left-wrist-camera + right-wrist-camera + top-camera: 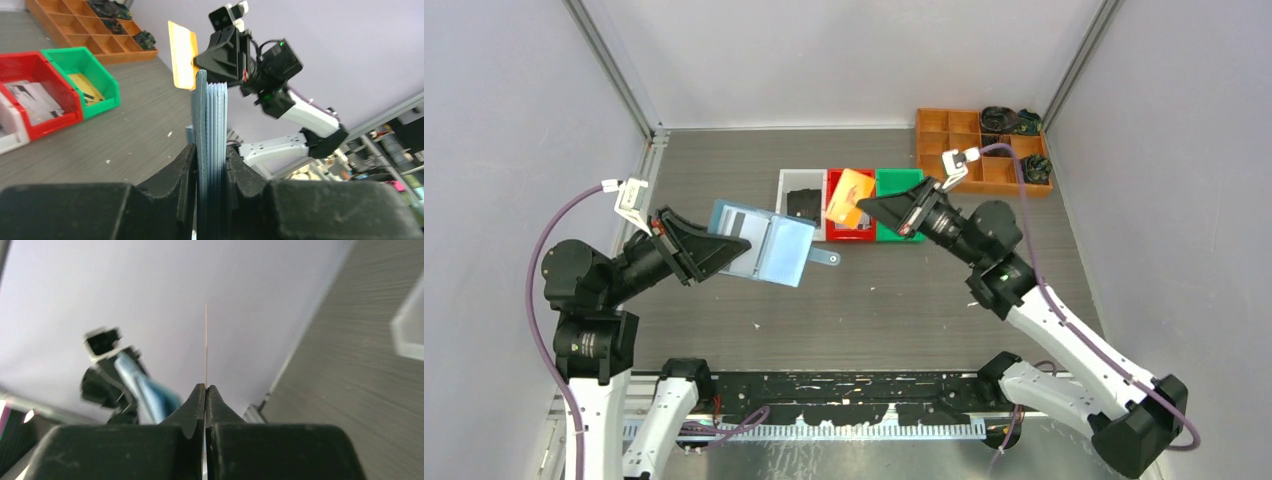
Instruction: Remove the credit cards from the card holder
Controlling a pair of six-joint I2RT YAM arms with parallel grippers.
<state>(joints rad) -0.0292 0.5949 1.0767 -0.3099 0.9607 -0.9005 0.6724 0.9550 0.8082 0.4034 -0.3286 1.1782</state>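
1. Nearest you, one black mounting rail point(854, 385) runs along the near edge of the table point(904, 300) and carries both arms.
2. On your left, the left gripper point(211, 157) is clamped narrowly on the one light-blue card holder point(774, 250). It holds the holder off the table, opened out, with its closing tab point(826, 258) pointing right. From the left wrist you see its fanned pockets edge-on between the two fingers.
3. One grey card point(742, 222) shows in the holder's left leaf; you cannot tell whether more sit behind it.
4. Behind the holder, three bins stand touching in a row:
   - one white bin point(786, 205) with a dark item in it
   - one red bin point(849, 235) with pale printed cards in it
   - one green bin point(899, 185) with one yellow card in it
5. The right gripper point(206, 387) is pinched fully closed on one orange credit card point(849, 197). It holds the card in the air over the red bin, clear of the holder.
6. At far right, one wooden compartment tray point(954, 135) holds four dark clumps.
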